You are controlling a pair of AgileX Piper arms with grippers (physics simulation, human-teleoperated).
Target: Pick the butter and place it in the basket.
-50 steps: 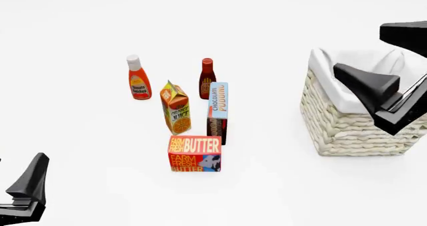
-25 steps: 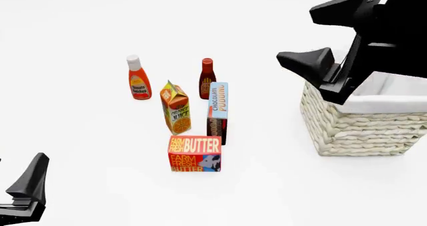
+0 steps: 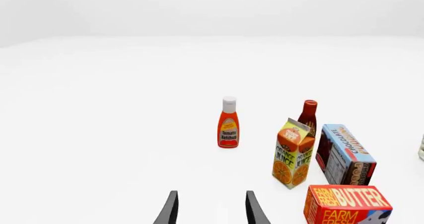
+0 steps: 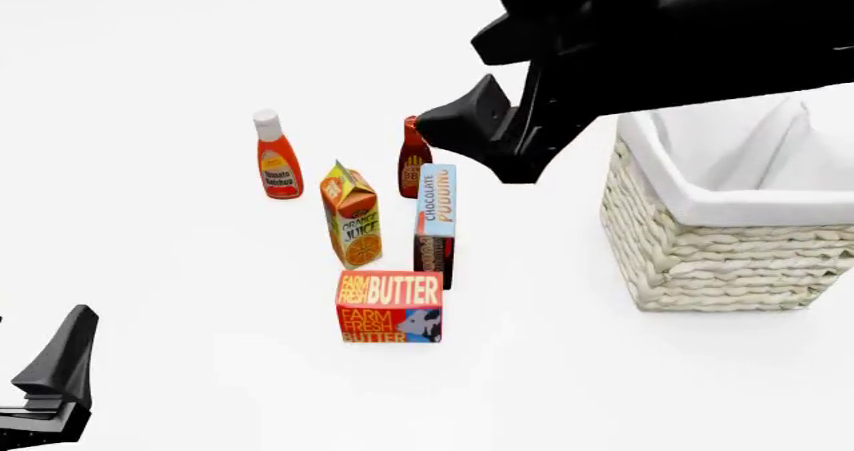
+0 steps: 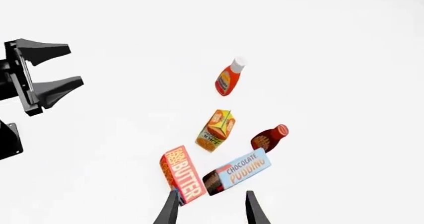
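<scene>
The butter [image 4: 388, 306], a red-orange box with a cow patch, stands on the white table in front of the other groceries. It also shows in the left wrist view [image 3: 347, 205] and the right wrist view [image 5: 182, 174]. The basket [image 4: 721, 241], cream wicker with a white liner, stands at the right. My right gripper [image 4: 461, 86] is open and empty, high above the table between the groceries and the basket; its fingers [image 5: 171, 209] frame the butter and pudding box from above. My left gripper [image 4: 54, 371] is open and empty at the near left, far from the butter.
A ketchup bottle [image 4: 276, 158], an orange juice carton [image 4: 352, 216], a dark red sauce bottle [image 4: 412, 166] and a chocolate pudding box [image 4: 435, 221] stand close behind the butter. The pudding box is right next to the butter's back edge.
My right arm has swung left from over the basket to above the groceries, still open. The left arm and all objects have not moved.
</scene>
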